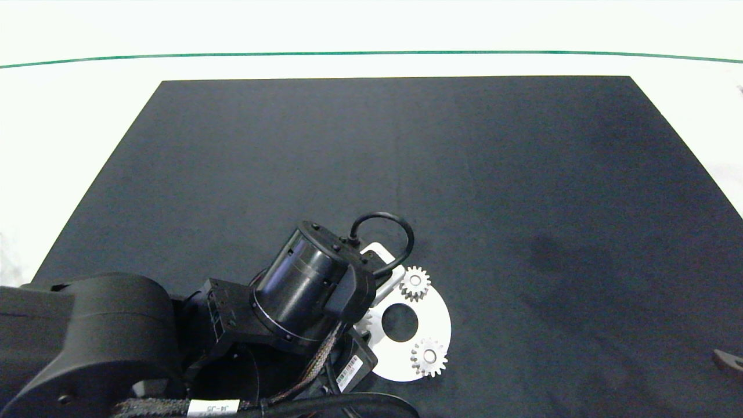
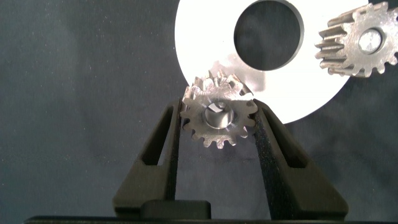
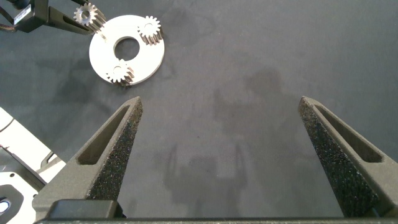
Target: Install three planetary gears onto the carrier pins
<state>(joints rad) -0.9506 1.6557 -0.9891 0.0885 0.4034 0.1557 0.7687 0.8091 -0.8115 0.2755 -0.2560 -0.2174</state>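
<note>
On black mat [image 1: 522, 174]: left gripper [image 2: 217, 124] clamping third gear [image 2: 217, 116] at disc [image 2: 205, 37] rim, two gears [image 1: 415, 283] seated, right gripper [image 3: 217, 124] spread wide, idle.

A dark grey mat [image 1: 522, 191] covers most of a white table [image 1: 75, 133], whose bare surface shows along the mat's far edge and both sides, with a thin green line [image 1: 371, 53] curving across it beyond the mat.

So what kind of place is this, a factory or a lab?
Probably a lab test bench, not a factory line: a plain white table under a black mat, holding only a white carrier disc with small gears, the third gear in the left gripper.
</note>
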